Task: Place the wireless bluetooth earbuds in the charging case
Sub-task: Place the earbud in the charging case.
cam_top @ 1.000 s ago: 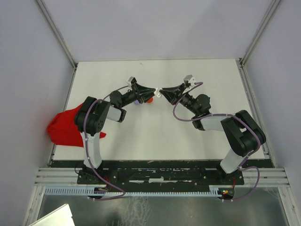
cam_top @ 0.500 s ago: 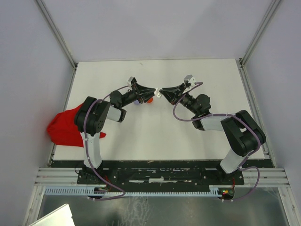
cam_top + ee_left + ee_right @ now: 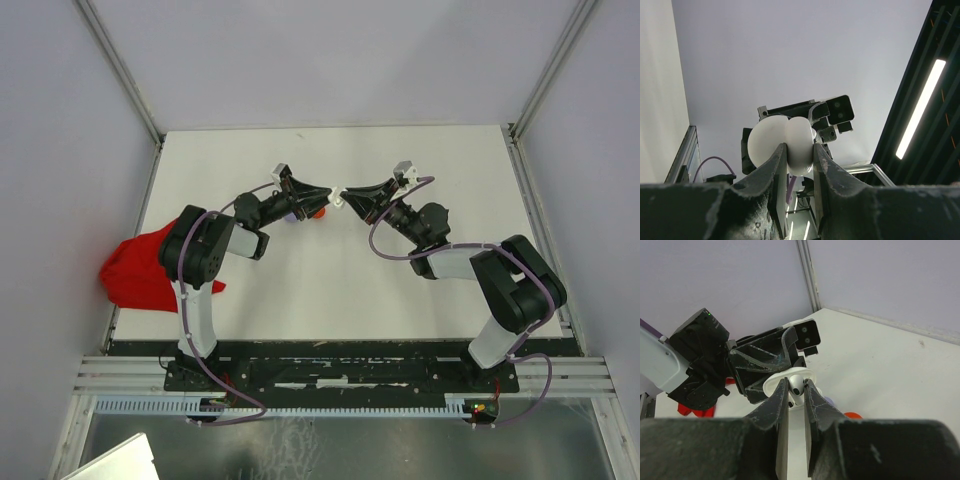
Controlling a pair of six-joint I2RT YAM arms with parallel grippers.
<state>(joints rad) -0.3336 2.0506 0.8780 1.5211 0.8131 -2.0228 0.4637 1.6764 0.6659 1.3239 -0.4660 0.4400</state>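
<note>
While both arms meet above the table (image 3: 300,290) in the upper middle of the top view, the left jaws are closed on the white case (image 3: 771,142). The case stands open, and its two rounded halves sit side by side above the jaw tips in the left wrist view. The right jaws grip a white earbud (image 3: 796,385) between them. In the right wrist view the earbud is right at the pale rim of the case, just in front of the left jaws; whether it already touches the case I cannot tell.

Compared with one second ago, the left arm (image 3: 205,250) has not moved. The right arm (image 3: 510,285) has shifted a little: its wrist sits slightly lower in the top view, while its jaw tips remain at the same meeting point. On the table below the left jaws lie a small red piece (image 3: 319,212) and a lilac piece (image 3: 827,401). A red cloth (image 3: 135,272) lies at the left edge of the table, as before.
</note>
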